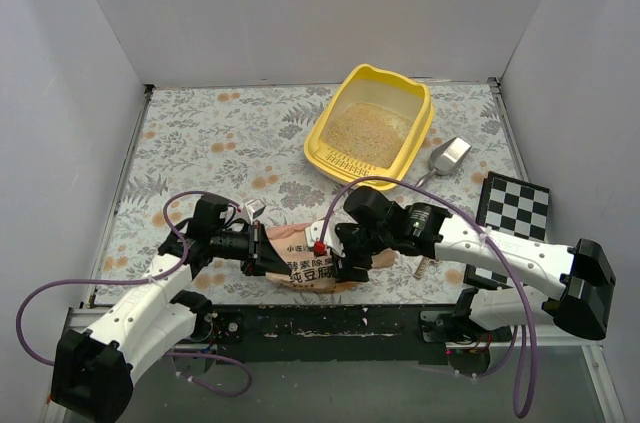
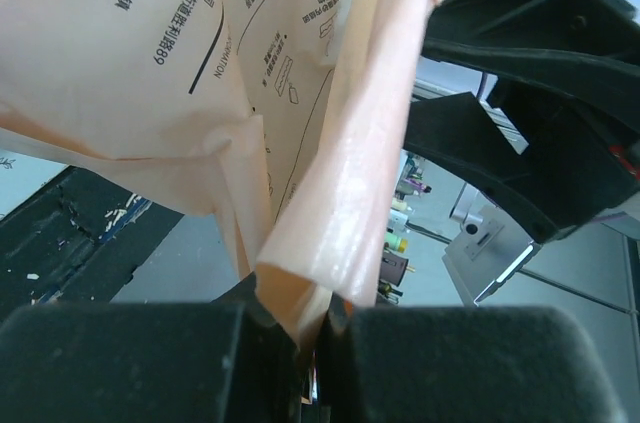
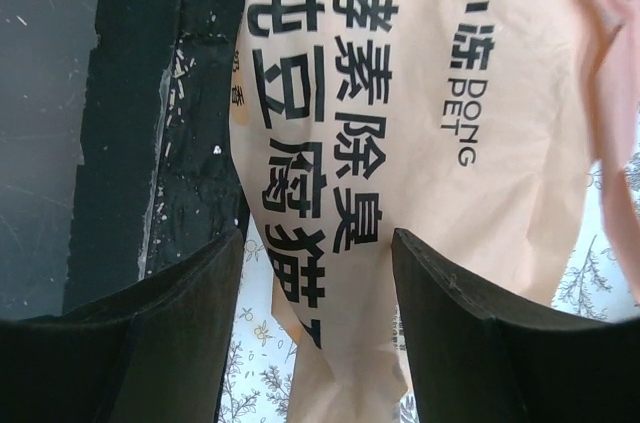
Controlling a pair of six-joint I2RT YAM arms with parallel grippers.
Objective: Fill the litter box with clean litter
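The bag (image 1: 300, 263), lying crosswise at the near bench (image 1: 220, 133) edge, is pinched by the left fingers (image 2: 130, 363); the right fingers (image 3: 170, 343) are held open over it. The litter box (image 1: 345, 161), partly filled with clean litter (image 1: 368, 128), is set beyond, nearer the right arm (image 1: 500, 253).

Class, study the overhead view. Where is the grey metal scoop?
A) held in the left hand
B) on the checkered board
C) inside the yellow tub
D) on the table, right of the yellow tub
D: the scoop lies on the table beside the right wall of the yellow tub, outside it.
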